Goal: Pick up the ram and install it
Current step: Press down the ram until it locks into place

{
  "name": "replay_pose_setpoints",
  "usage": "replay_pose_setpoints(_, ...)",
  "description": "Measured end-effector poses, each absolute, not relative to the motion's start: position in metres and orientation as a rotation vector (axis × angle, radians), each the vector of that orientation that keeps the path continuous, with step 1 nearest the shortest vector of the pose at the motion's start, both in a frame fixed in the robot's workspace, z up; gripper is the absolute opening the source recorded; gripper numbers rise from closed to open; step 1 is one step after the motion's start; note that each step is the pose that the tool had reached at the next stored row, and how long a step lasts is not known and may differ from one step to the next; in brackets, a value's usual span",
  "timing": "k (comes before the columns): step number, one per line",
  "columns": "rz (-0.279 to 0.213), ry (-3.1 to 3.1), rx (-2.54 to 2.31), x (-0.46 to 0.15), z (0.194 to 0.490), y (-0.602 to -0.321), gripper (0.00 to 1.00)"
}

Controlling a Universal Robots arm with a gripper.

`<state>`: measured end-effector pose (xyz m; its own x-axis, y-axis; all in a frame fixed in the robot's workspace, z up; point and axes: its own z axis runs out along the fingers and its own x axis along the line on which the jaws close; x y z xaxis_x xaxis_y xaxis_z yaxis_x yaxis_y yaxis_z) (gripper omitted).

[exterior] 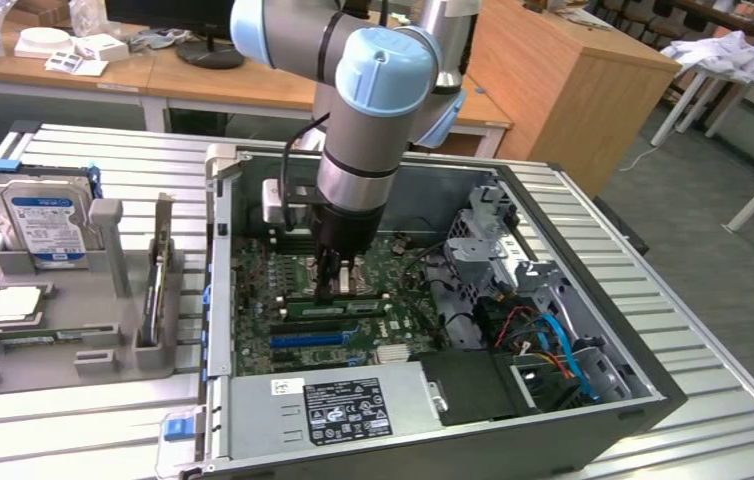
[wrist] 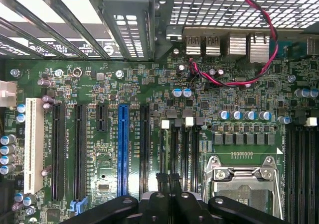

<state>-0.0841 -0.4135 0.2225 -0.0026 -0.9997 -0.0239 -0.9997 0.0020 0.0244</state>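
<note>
The fingers (wrist: 168, 180) are pressed fully together, tips down at the motherboard's (wrist: 99, 149) memory slots (wrist: 180, 149), gripping nothing visible.

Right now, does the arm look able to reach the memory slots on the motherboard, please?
Probably yes: the case lies open, and the arm holds its shut jaws directly over the memory slots beside the processor socket, with nothing between.

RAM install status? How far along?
Done: the gripper, shut, is down inside the open case, at the memory slots beside the CPU socket. Now: a green stick, apparently the ram, lies under the fingertips. Left: seating; can't tell whether it is latched.
</note>
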Motion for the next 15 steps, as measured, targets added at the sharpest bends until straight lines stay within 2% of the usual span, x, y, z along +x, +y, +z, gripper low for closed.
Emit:
replay_pose_setpoints(9,-0.054,-2.225,2.219,-0.084,0.223,-0.413,0.11)
replay_pose_setpoints(15,-0.054,-2.224,2.218,-0.084,0.24,-0.413,0.11)
